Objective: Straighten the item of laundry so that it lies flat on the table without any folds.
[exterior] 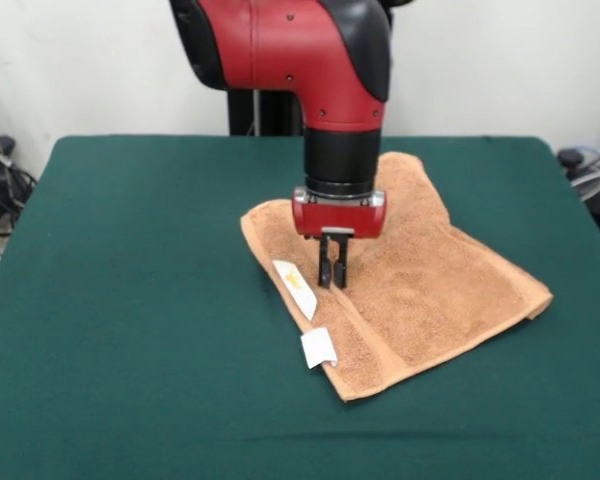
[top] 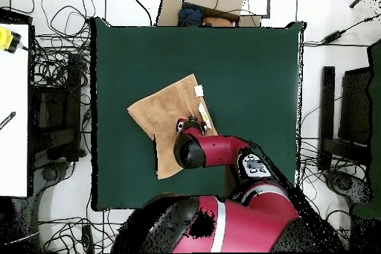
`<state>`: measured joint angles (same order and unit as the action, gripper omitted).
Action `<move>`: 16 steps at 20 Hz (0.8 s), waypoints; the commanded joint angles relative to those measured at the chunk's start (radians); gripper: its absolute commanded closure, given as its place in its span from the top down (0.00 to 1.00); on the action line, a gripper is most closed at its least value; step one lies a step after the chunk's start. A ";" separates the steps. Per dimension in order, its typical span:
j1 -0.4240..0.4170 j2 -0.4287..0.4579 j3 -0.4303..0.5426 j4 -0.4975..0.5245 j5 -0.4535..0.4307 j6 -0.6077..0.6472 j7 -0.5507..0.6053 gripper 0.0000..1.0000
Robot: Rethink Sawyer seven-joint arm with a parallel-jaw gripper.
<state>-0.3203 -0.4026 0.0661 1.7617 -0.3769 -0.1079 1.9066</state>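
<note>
The gripper (exterior: 332, 272) points down at a slight tilt with its two dark fingers (exterior: 324, 262) drawn close together, only a narrow gap between them, their tips on or just above the towel (exterior: 420, 290); whether they pinch any cloth cannot be told. The tan towel lies rumpled near the middle of the green table (exterior: 130, 300), with a raised fold running along its near-left edge beside the fingertips. Two small white labels (exterior: 318, 347) show along that edge, one lying on the cloth, one hanging over onto the felt. From overhead, the red arm (top: 216, 150) covers part of the towel.
</note>
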 commanded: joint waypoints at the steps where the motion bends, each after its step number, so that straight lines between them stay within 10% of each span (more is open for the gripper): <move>1: -0.058 0.092 0.025 -0.162 -0.073 -0.049 0.034 0.00; 16: -0.314 0.097 0.330 -0.300 -0.297 0.210 -0.166 0.00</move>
<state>-0.5593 -0.3781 0.2520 1.6527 -0.5892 -0.0673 1.9015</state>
